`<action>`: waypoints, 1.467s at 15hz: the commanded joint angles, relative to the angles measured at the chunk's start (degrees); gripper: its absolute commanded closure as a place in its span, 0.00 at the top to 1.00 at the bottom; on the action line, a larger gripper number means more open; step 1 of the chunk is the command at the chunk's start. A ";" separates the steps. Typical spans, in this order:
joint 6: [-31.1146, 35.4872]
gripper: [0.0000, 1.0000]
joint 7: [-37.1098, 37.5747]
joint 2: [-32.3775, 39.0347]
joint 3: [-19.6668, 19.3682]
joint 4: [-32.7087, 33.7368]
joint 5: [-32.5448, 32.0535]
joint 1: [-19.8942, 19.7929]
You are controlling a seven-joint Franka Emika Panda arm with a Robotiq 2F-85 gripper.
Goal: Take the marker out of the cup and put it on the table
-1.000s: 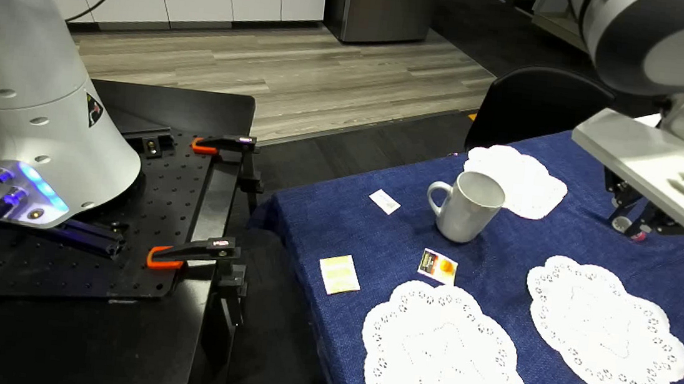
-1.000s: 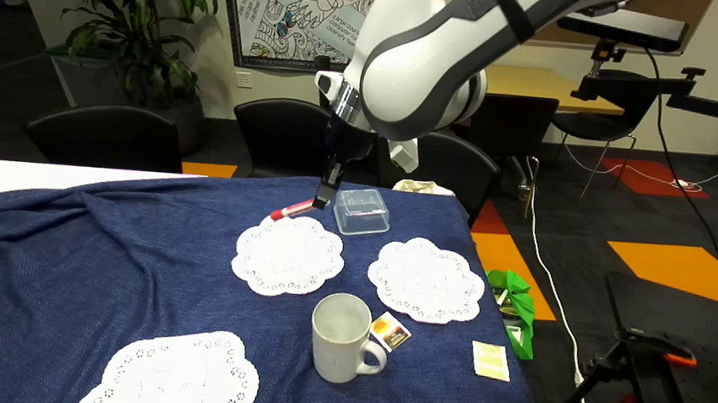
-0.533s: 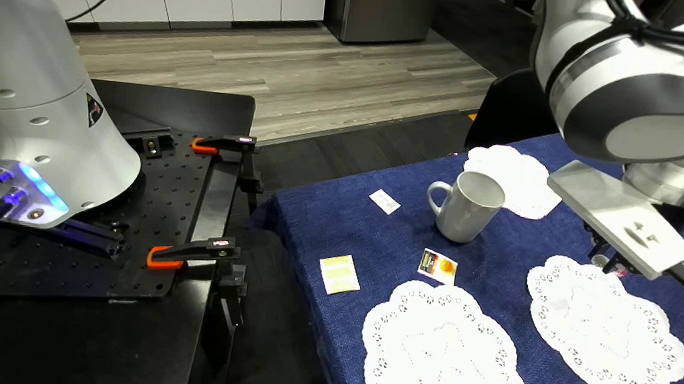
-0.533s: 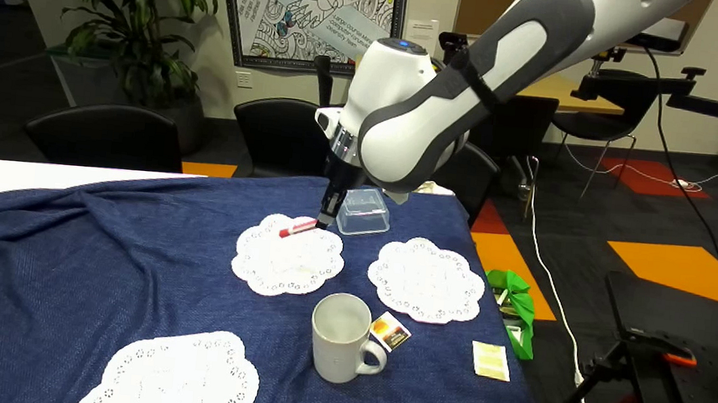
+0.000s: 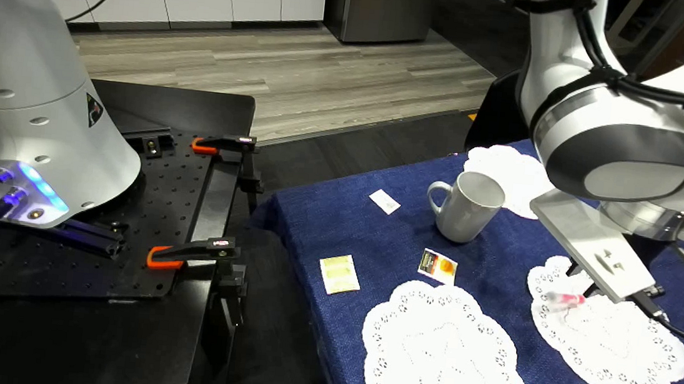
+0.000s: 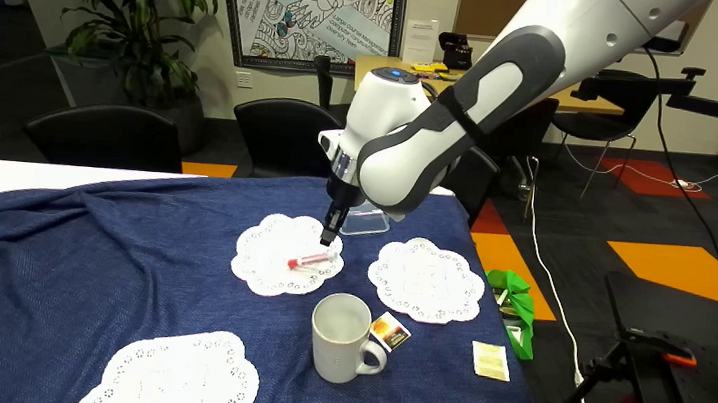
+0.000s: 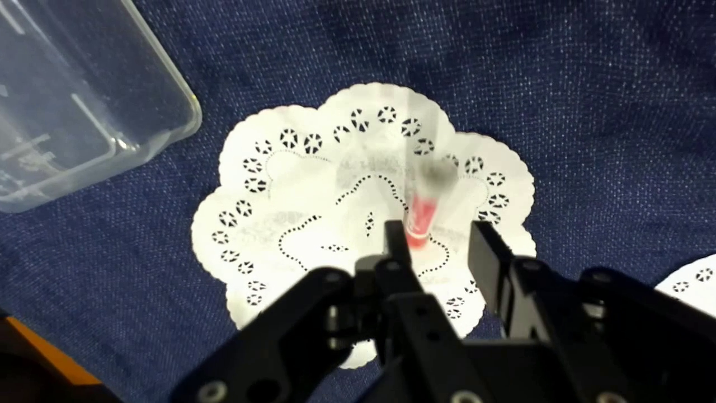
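Observation:
The marker (image 6: 312,260), reddish-pink and white, is over the white lace doily (image 6: 262,251), just below my gripper (image 6: 328,237). It looks blurred, and I cannot tell whether it rests on the doily. It also shows blurred in an exterior view (image 5: 567,299). In the wrist view the marker (image 7: 422,212) lies beyond the open jaws of the gripper (image 7: 436,235), with a wide gap between the fingers. The cup (image 6: 339,341), a white mug with a handle, stands upright on the navy table (image 6: 94,288), apart from the gripper; its visible inside looks empty.
A clear plastic container (image 7: 84,84) sits near the doily. Other doilies (image 5: 445,359) lie around the mug. Small cards (image 5: 438,266) and a yellow packet (image 5: 339,274) lie near the cup. Black chairs (image 6: 286,135) stand along the far edge.
The gripper has come down over the doily, carrying the marker. Its fingers have opened, and the marker has left them and sits lower than before. The cup has not moved.

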 commanded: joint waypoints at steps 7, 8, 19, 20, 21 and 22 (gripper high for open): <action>-3.23 1.00 1.39 -5.35 1.45 -1.26 -1.72 -0.93; -3.36 1.00 1.04 -6.64 1.86 -1.99 -1.63 -1.10; -16.39 1.00 1.65 -32.27 2.31 -18.19 2.80 -0.71; -16.79 1.00 1.31 -34.18 1.98 -19.64 3.19 -0.58; -16.87 1.00 1.04 -36.37 1.67 -21.39 3.52 -0.36; -17.37 1.00 0.73 -38.15 1.34 -22.56 3.88 -0.19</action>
